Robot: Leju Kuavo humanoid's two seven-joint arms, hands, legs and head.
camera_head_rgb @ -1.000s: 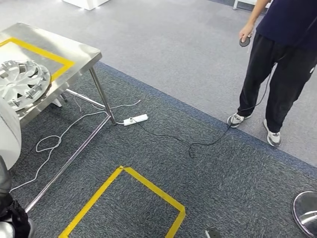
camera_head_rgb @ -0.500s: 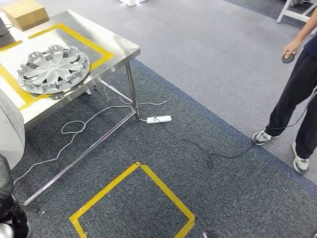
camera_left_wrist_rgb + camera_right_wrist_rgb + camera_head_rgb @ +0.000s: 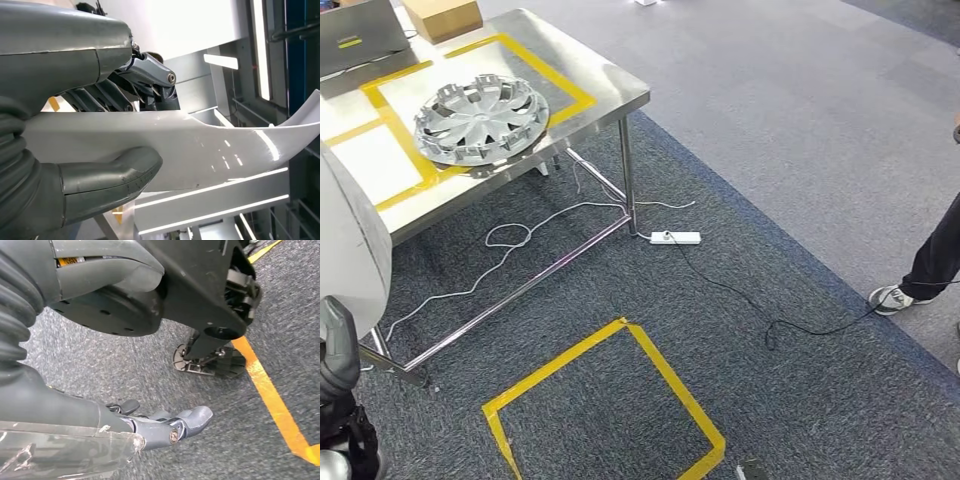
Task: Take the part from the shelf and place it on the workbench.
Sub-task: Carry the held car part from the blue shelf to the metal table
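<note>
Our view has swung left; more of the desk (image 3: 614, 95) shows. Left hand (image 3: 94, 145) grips the white part (image 3: 211, 150). Right hand (image 3: 124, 425) hangs empty, fingers apart.

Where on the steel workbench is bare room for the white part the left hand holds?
Free: the workbench patch left of the hubcap, between yellow tape lines, around. Crowded: the taped rectangle holding the hubcap, and the far edge with laptop and cardboard box. The left hand grips the white part.
</note>
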